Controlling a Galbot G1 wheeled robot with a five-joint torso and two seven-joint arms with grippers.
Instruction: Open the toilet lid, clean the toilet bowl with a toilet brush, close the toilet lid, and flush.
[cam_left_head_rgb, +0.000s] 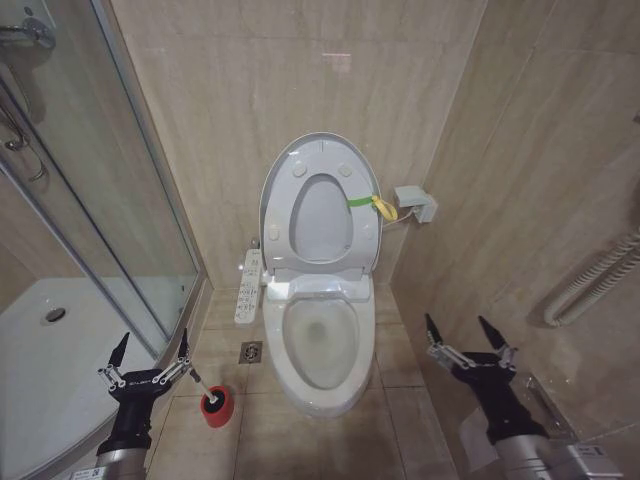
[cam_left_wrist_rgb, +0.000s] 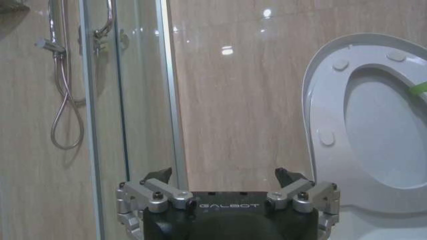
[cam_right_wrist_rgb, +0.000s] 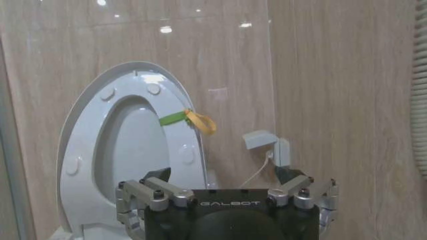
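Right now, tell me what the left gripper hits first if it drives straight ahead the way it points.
Judging by its wrist view, the open left gripper points at the bare tiled wall, between the glass shower door frame and the raised toilet lid. The wall probably comes first, though depth is unclear.

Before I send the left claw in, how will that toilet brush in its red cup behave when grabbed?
The toilet brush has a thin handle, so it probably lifts lightly. Its red holder cup is short and stands free on the tiles, so it may tip or slide. The left claw is open just above.
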